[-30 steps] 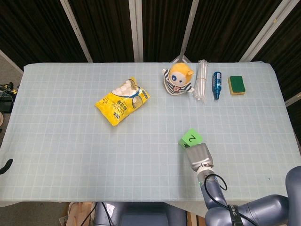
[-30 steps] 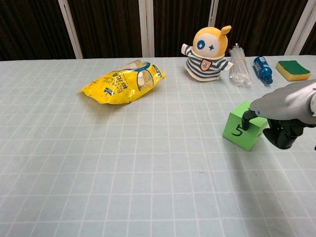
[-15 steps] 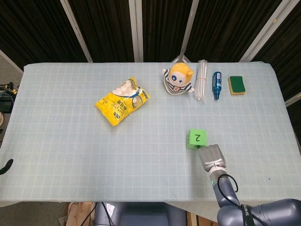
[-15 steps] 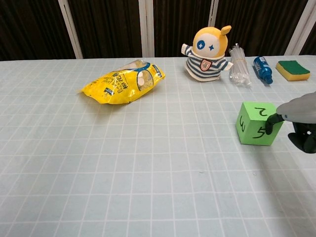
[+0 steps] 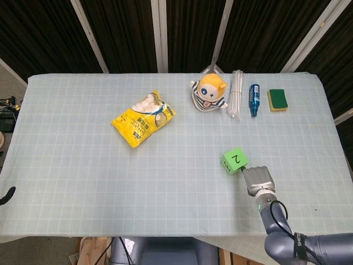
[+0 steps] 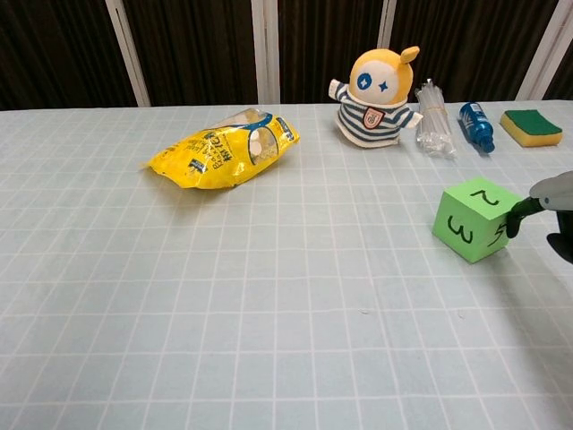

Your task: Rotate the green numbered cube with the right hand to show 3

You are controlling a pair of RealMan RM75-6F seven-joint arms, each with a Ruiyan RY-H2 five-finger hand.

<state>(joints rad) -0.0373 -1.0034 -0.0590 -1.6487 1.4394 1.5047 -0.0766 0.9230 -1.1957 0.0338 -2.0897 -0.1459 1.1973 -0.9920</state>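
A yellow snack bag (image 5: 143, 123) lies left of centre, a striped plush toy (image 5: 208, 93), clear straws (image 5: 236, 101), blue bottle (image 5: 254, 99) and sponge (image 5: 277, 100) toward one o'clock. The green cube (image 6: 474, 219) sits right, 3 facing front, 2 up. The right hand (image 5: 258, 180) at its four o'clock touches its right edge with a dark fingertip (image 6: 517, 217); finger spread unclear.

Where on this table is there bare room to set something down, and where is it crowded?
Free: the whole near strip in front of the yellow snack bag and left of the green cube, plus the far-left corner. Crowded: the far right edge, where plush toy, clear packet, blue bottle and sponge line up, and around the right hand at the cube.
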